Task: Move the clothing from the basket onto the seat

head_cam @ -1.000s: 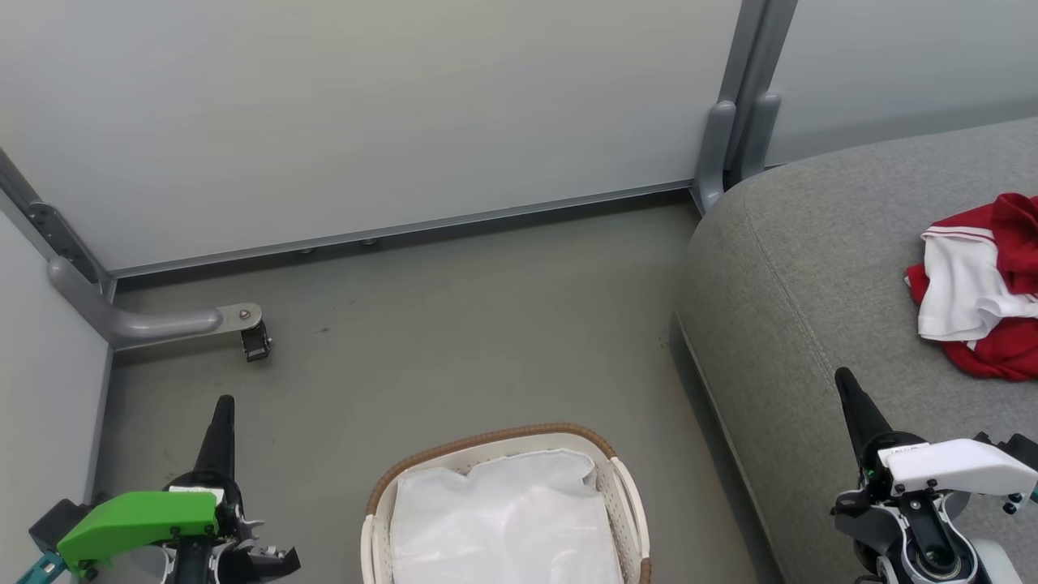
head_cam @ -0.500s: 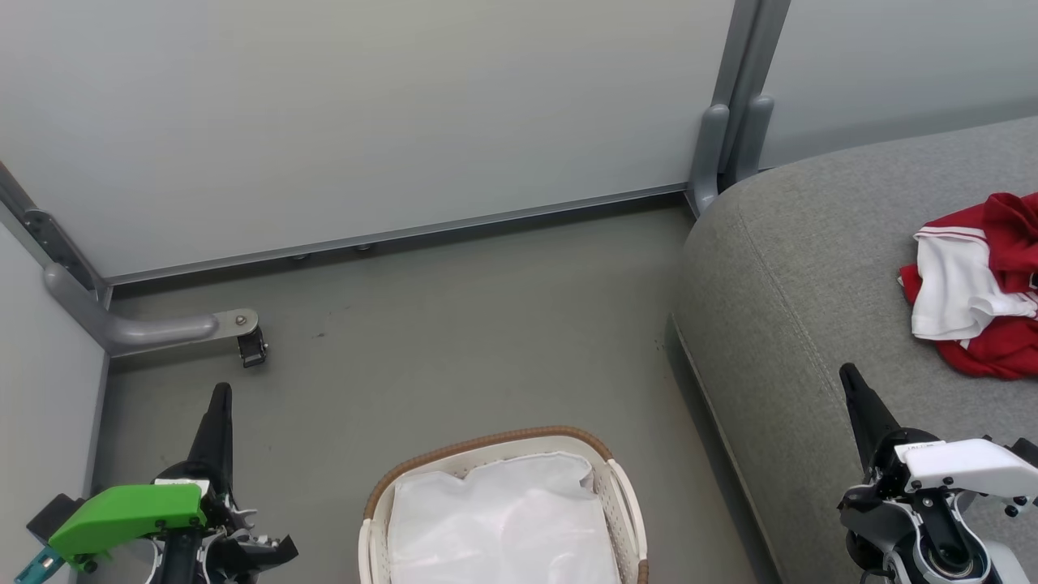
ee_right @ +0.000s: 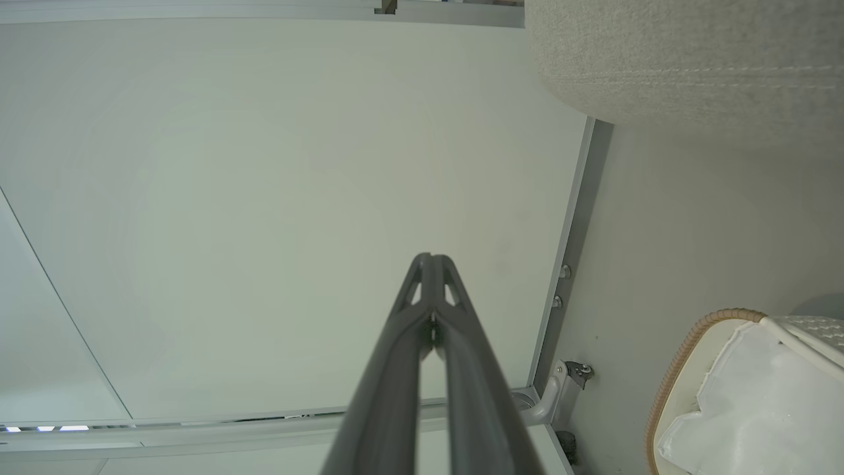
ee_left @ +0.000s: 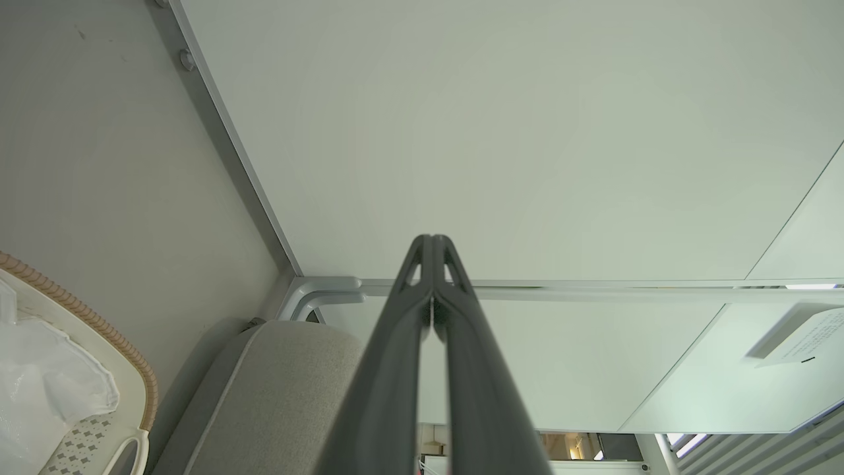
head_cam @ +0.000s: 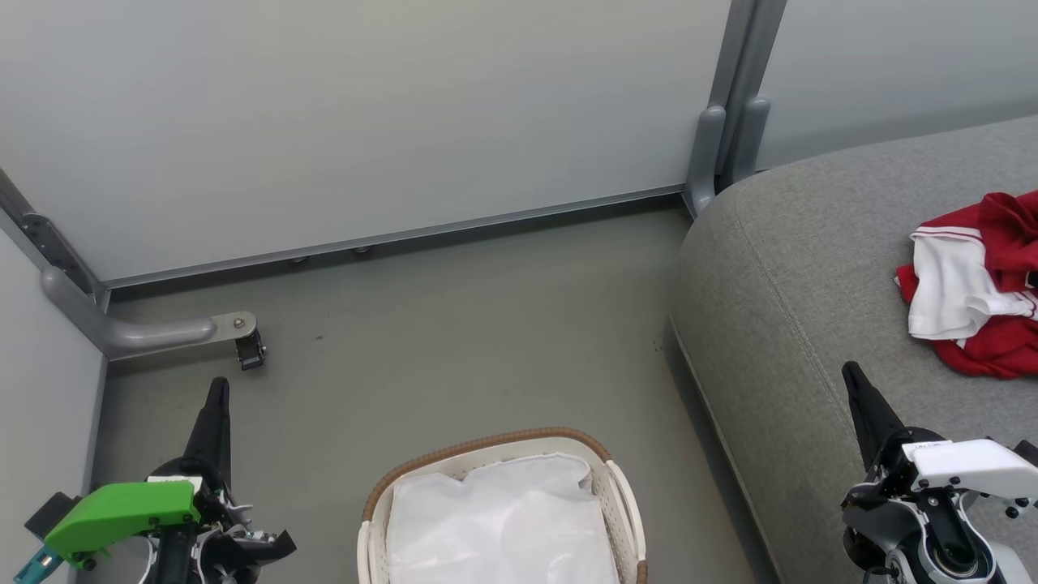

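1. Left hand [head_cam: 217, 397] and right hand [head_cam: 855, 385]: fingers pressed together, both empty.
2. Laundry basket [head_cam: 486, 442] between the hands: white liner [head_cam: 503, 519] inside, no red seen. Another dip risks snagging the liner.
3. Red-and-white clothing [head_cam: 973, 292] lies on the sofa seat [head_cam: 795, 268], beyond the right hand. A careless sweep could drag it off.

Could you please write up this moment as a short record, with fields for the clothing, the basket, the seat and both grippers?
clothing: red and white, crumpled on the seat, at the head view's right edge
basket: on the floor, holding a white liner; no red fabric in the part shown
seat: grey cushion, to the right of the basket
left gripper: shut, empty, left of the basket
right gripper: shut, empty, in front of the seat's near part
task status: looks done, as far as the basket shows
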Robot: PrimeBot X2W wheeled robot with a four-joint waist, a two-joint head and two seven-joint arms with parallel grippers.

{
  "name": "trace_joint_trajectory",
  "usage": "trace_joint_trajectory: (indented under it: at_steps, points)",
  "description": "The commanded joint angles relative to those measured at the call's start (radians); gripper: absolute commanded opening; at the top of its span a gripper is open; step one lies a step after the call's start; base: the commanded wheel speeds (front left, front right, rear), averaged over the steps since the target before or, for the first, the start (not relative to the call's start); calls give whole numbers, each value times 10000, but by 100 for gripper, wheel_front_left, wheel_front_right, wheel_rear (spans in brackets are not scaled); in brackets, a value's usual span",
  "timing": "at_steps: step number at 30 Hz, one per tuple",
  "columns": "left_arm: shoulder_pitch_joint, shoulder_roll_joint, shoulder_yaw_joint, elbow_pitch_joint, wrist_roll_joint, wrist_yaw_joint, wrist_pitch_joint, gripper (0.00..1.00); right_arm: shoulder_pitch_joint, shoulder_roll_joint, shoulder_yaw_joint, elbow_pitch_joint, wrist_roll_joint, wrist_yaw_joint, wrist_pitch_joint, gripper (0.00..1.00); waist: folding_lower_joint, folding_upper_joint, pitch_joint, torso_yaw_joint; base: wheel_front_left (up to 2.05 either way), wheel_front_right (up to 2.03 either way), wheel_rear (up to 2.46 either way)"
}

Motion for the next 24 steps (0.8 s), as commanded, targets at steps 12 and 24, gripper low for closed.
trace_joint_trajectory:
  at_steps: [12, 24]
  points:
    - [-114, 65, 22, -15, -30, -63, 46, 0, 110, -35, -26, -29, 29, -2, 36, 0, 0, 0, 0, 1, 0, 0, 0]
    - [-114, 65, 22, -16, -30, -62, 45, 0, 110, -34, -27, -27, 27, -2, 38, 0, 0, 0, 0, 1, 0, 0, 0]
